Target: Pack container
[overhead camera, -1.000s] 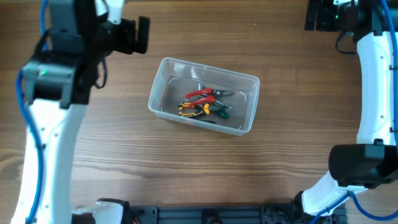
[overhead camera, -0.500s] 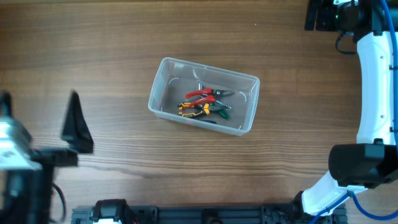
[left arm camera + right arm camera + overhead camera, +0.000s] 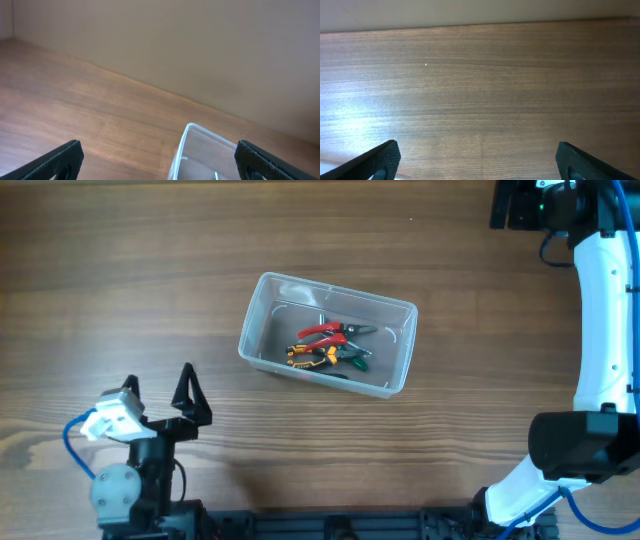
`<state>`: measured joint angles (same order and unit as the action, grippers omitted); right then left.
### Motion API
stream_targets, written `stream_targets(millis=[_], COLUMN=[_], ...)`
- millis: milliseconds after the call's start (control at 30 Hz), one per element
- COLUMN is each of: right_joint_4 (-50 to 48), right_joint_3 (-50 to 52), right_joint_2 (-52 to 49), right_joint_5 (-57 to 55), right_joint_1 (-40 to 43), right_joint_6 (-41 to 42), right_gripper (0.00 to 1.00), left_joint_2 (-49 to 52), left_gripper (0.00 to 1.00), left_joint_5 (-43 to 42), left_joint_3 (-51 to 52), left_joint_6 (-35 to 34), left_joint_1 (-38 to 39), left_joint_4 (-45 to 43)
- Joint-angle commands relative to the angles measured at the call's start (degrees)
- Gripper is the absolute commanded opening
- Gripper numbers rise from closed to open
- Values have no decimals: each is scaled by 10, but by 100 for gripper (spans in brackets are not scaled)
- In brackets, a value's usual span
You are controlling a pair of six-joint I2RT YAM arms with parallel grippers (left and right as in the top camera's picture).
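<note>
The clear plastic container stands mid-table in the overhead view. Inside it lie red-handled pliers, yellow-handled pliers and a green-handled tool. My left gripper is open and empty near the table's front left, well away from the container. The left wrist view shows the container's far left corner between the open fingers. My right gripper is open and empty over bare wood; in the overhead view its arm is at the back right corner.
The wooden table is bare around the container. A wall rises behind the table's far edge. The right arm's white links run along the right edge.
The left arm swung from the back left, down along the left side, to the front left edge. Its gripper now points toward the back wall. The right arm and the container have not moved.
</note>
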<state>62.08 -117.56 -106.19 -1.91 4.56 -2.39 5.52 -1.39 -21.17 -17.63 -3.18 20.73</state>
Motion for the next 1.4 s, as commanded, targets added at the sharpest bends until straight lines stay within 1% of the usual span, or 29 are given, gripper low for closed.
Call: stream_targets(millis=[0,133,400,533,667,1367], right_joint_4=[-2,-2,-2,-2,-2,-2], right_joint_3=[-1,-1,-1,-1,-1,-1], right_joint_2=[-13,-13,-13,-13,-13,-12], right_joint_5=[5,5,5,5,5,5], right_joint_1=[-2,-2,-2,-2,-2,-2], right_joint_6=[11,10,10,10,10,10], right_gripper=[100,100,100,100,100,100], left_joint_2=[-18,-33,-48,-49,-49,-51], left_gripper=[100,100,100,100,100,100], left_joint_5=[-5,-5,-5,-5,9,9], left_joint_3=[61,100,141,163,163,163], left_joint_6=[-24,-24,-24,-24,-23,-23], left_joint_1=[-5,-5,-5,-5,-5,-5], left_joint_4=[-27,-31,-34,-51,-52,-51])
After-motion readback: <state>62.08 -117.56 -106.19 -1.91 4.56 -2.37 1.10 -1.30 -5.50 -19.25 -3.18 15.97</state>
